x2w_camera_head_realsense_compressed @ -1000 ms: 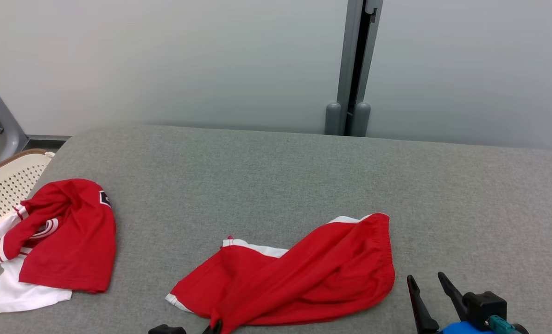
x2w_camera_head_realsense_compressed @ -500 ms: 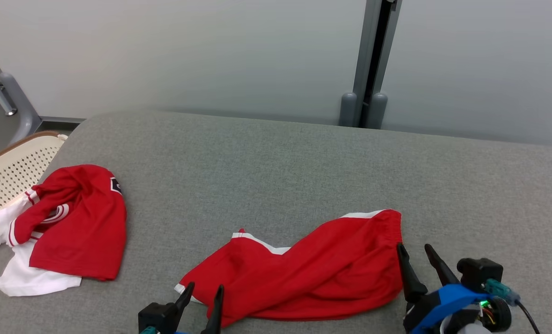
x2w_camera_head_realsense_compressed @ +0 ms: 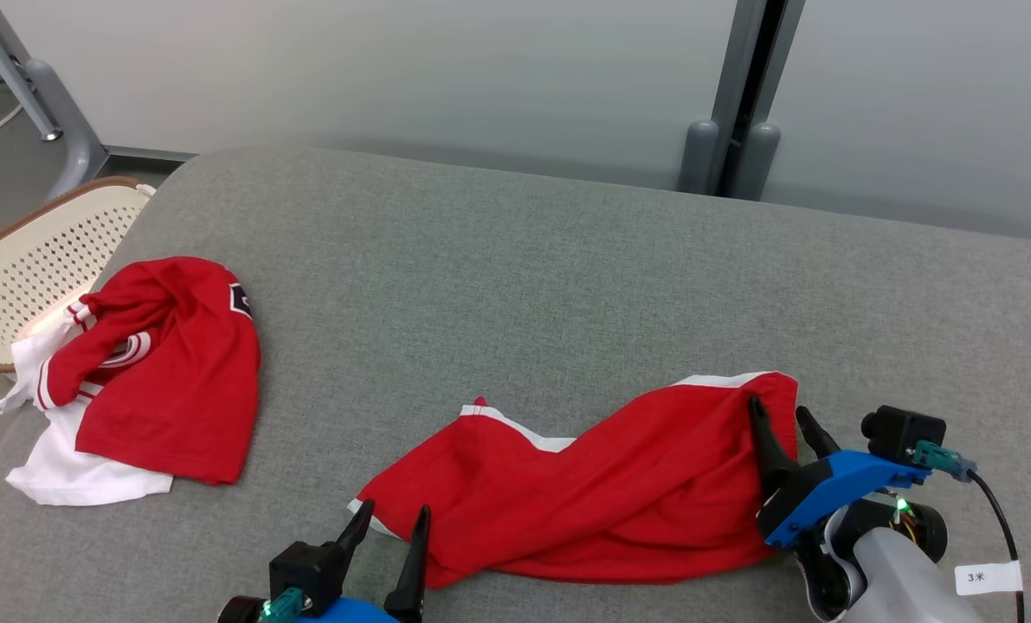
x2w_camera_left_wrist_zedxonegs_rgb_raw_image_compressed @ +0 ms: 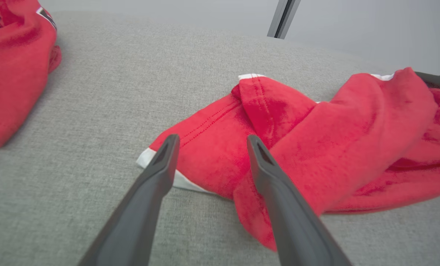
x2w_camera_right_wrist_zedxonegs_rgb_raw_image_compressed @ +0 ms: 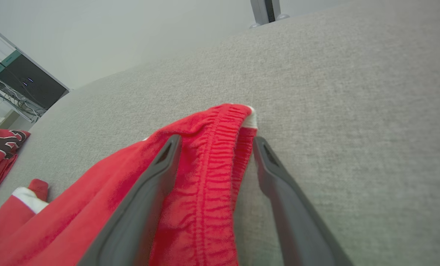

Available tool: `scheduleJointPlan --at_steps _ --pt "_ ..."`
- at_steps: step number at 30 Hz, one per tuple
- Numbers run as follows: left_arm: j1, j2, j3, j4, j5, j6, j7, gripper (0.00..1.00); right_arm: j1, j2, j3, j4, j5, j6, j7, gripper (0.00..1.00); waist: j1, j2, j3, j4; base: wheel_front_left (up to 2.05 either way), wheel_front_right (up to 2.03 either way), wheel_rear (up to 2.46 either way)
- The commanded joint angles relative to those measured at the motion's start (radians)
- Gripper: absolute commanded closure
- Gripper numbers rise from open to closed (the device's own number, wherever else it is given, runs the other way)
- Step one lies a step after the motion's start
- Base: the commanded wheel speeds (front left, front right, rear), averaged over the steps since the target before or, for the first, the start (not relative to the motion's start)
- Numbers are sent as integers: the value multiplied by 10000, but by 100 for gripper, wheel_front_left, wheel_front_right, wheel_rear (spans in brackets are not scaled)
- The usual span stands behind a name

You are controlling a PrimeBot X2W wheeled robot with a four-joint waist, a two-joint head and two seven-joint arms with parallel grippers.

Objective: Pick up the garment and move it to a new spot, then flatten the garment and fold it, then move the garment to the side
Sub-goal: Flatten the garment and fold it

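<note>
The garment, red shorts (x2w_camera_head_realsense_compressed: 584, 484) with white trim, lies crumpled on the grey padded surface (x2w_camera_head_realsense_compressed: 524, 285) near its front edge. My left gripper (x2w_camera_head_realsense_compressed: 391, 512) is open at the shorts' lower left hem corner. In the left wrist view the left gripper (x2w_camera_left_wrist_zedxonegs_rgb_raw_image_compressed: 212, 139) straddles the white-edged hem of the shorts (x2w_camera_left_wrist_zedxonegs_rgb_raw_image_compressed: 316, 140), just above the cloth. My right gripper (x2w_camera_head_realsense_compressed: 777, 408) is open at the shorts' right end. In the right wrist view the right gripper (x2w_camera_right_wrist_zedxonegs_rgb_raw_image_compressed: 217, 139) has the elastic waistband (x2w_camera_right_wrist_zedxonegs_rgb_raw_image_compressed: 212, 155) between its fingers, which are apart.
A second garment, a red and white jersey (x2w_camera_head_realsense_compressed: 160, 372), lies bunched at the surface's left edge, and also shows as the jersey (x2w_camera_left_wrist_zedxonegs_rgb_raw_image_compressed: 13, 55) at the left wrist view's upper left. A cream perforated basket (x2w_camera_head_realsense_compressed: 39, 260) stands beside it. A grey post (x2w_camera_head_realsense_compressed: 740, 86) rises behind.
The head camera has tilted, shifting the scene. The right gripper has come forward to the shorts and now straddles the waistband; the left one has opened, letting go of the cloth, and risen to the hem corner.
</note>
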Motion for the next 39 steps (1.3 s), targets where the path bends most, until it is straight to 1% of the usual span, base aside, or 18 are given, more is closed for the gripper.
scheduleJointPlan --at_steps 1,3,4,5,6,7,8,12,14,16,19,22,25,27,30,33,36,39 --pt "-106 -53 96 42 101 -78 -30 0 -263 -23 114 192 250 1 69 0 -2 0 95 82 0 0 0" --pt "-128 -84 134 57 126 -90 -30 0 -354 -3 334 248 486 1 92 0 -2 0 136 110 0 0 0" --pt "-127 -86 131 86 153 -83 -30 0 -386 -36 456 277 559 1 78 5 -2 0 150 119 0 0 0" --pt "-135 -90 57 126 186 -63 -30 0 -420 -79 567 300 631 1 55 28 -2 0 163 124 0 0 0" --pt "-164 -97 0 126 171 -66 -30 0 -447 -102 660 320 720 1 29 55 -2 0 176 132 0 0 0" --pt "-187 -99 -67 140 129 -66 -30 0 -481 -126 758 309 759 1 -13 66 -2 0 185 139 0 0 0" --pt "-201 -92 -129 151 87 -68 -30 0 -510 -176 843 302 804 1 -45 100 -2 0 187 147 0 0 0" --pt "-217 -54 -243 193 -10 -68 -30 0 -620 -329 1038 132 923 1 -183 100 -2 0 151 166 0 0 0" --pt "-216 -37 -258 203 -64 -69 -30 0 -769 -462 1127 -170 939 1 -250 100 -2 0 97 155 0 0 0" --pt "-167 -25 -246 219 -109 -70 -30 0 -837 -626 1284 -740 775 1 -283 100 -2 0 -1 98 0 0 0" --pt "-32 -21 -190 242 -172 -71 -30 0 -566 -897 1515 -2117 436 1 -286 100 -2 0 -185 -43 0 0 0" --pt "115 -29 -185 315 -208 -71 -30 0 178 -1166 2368 -3552 252 1 -281 100 -2 0 -377 -262 0 0 0" --pt "177 -56 -125 353 -264 -72 -30 0 998 -1781 3632 -4731 284 1 -284 100 -2 0 -525 -524 0 0 0" --pt "273 -75 -88 383 -276 -72 -30 0 1592 -2277 4408 -5152 379 1 -285 100 -2 0 -588 -703 0 0 0" --pt "323 -94 -49 395 -289 -72 -30 0 2384 -2873 5297 -5338 469 1 -286 100 -2 0 -620 -952 0 0 0" --pt "304 -92 -34 416 -262 -72 -30 0 3071 -3209 5747 -5137 655 1 -286 100 -2 0 -640 -1128 0 0 0" --pt "275 -88 15 433 -246 -72 -30 0 3614 -3313 5890 -4739 704 1 -287 100 -2 0 -681 -1247 0 0 0" --pt "281 -71 62 454 -221 -72 -30 0 3929 -3216 5747 -4264 586 1 -287 100 -2 0 -742 -1338 0 0 0"
